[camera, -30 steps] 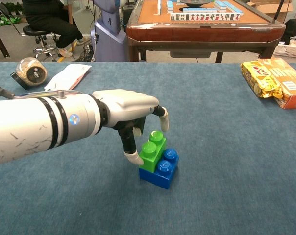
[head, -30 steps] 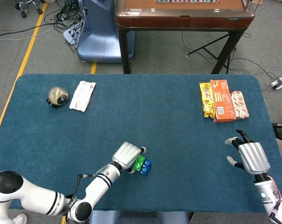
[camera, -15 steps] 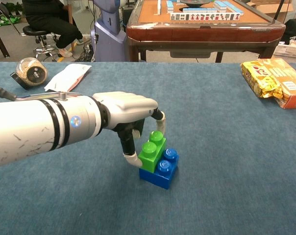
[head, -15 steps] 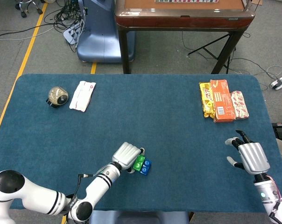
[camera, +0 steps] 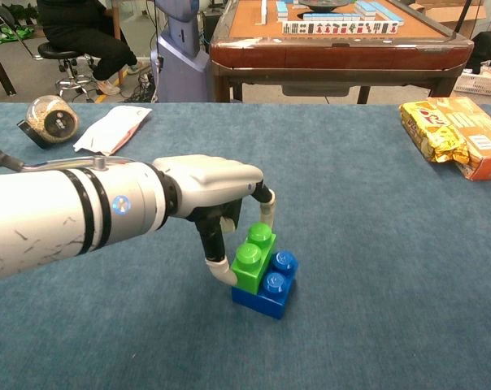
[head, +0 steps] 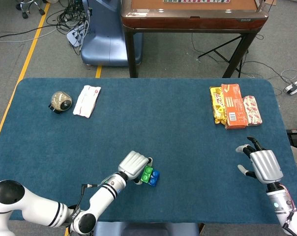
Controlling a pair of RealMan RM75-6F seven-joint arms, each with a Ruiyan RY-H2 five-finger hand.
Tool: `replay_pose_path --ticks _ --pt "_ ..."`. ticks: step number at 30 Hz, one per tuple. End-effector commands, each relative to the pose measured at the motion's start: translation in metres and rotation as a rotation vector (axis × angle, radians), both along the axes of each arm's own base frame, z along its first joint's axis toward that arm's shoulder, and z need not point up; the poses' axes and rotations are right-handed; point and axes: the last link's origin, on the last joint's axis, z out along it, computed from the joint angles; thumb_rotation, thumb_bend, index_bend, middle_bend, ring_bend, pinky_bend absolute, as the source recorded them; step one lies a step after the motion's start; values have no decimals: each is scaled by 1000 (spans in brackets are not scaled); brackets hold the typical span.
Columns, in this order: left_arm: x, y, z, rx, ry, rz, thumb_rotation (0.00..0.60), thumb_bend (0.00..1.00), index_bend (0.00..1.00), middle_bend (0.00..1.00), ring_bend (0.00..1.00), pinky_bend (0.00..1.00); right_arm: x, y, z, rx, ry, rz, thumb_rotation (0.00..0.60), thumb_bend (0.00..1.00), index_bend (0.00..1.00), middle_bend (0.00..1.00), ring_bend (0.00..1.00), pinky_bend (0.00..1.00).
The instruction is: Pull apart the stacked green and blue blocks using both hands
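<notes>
A green block is stacked on a blue block on the blue table cloth, near the front edge; the pair also shows in the head view as green block and blue block. My left hand pinches the green block between thumb and a finger, one at each end. In the head view the left hand sits just left of the blocks. My right hand hovers far to the right with its fingers spread, holding nothing; the chest view does not show it.
Snack packets lie at the back right of the table. A round jar and a white pouch lie at the back left. A wooden table stands behind.
My left hand's thumb and finger have closed onto the green block's ends, and the stacked blocks have turned and shifted slightly. The right hand has barely moved.
</notes>
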Motion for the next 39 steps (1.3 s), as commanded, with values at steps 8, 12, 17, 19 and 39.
replay_pose_path --ticks 8,12,17,19,39 --pt "-12 0 10 -24 -104 55 600 50 576 1000 1000 1000 7 -3 -2 9 -19 21 600 169 413 433 464 598" --pt "-19 1 14 -35 -162 98 600 129 580 1000 1000 1000 14 -6 -4 11 -36 39 600 170 413 436 464 598" --pt "-28 3 19 -43 -256 166 600 181 580 1000 1000 1000 25 -10 -8 29 -79 65 600 170 413 483 484 603" --pt "-32 5 21 -39 -302 199 600 199 579 1000 1000 1000 32 -12 -12 45 -94 77 600 169 413 522 539 632" --pt "-43 9 38 96 -591 389 600 268 582 1000 1000 1000 106 -52 -57 263 -281 85 600 0 195 933 987 967"
